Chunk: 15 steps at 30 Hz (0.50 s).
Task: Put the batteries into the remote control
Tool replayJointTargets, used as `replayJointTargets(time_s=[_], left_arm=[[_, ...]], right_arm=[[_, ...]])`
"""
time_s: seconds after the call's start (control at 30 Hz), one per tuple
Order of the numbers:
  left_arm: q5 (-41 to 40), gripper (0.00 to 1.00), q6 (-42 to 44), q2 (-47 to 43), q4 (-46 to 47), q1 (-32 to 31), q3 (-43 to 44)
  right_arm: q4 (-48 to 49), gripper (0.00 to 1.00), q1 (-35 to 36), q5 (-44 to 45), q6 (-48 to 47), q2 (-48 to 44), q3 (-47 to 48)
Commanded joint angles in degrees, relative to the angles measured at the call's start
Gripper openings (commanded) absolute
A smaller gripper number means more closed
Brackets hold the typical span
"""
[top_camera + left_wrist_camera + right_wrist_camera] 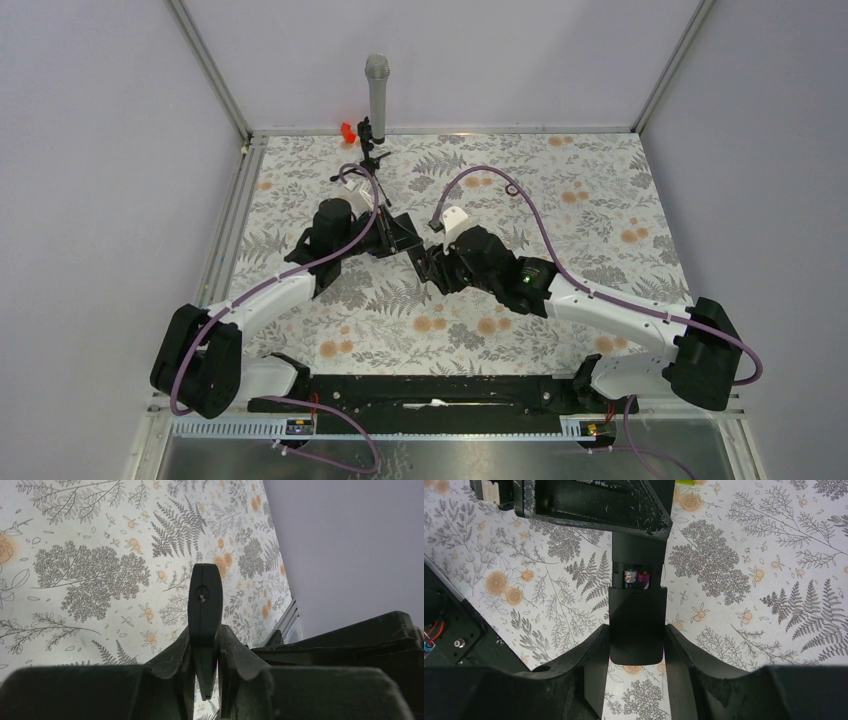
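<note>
The remote control (411, 248) is a slim black bar held above the floral table between both grippers. My left gripper (395, 234) is shut on one end of it; in the left wrist view the remote (204, 600) stands edge-on between the fingers (172, 655). My right gripper (432, 264) is shut on the black battery cover (636, 625) at the other end. The cover sits partly over the compartment. The tips of two batteries (636, 577) show in the gap above it. The left gripper's body (594, 502) hides the remote's far part.
A grey microphone (377, 85) on a black stand stands at the back edge, with a small red object (347, 130) beside it. Metal rails (226, 250) edge the table on the left. A black bar (430, 392) runs between the arm bases.
</note>
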Motion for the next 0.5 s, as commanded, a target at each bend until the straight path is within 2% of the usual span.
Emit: replayJointTargets(time_s=[0.0, 0.47], left_arm=[[-0.42, 0.0, -1.03, -2.66, 5.77, -0.32, 0.21], [0.1, 0.0, -3.85, -3.36, 7.27, -0.76, -0.64]], right_arm=[[4.19, 0.43, -0.25, 1.37, 1.15, -0.3, 0.0], [6.08, 0.44, -0.3, 1.62, 1.31, 1.64, -0.36]])
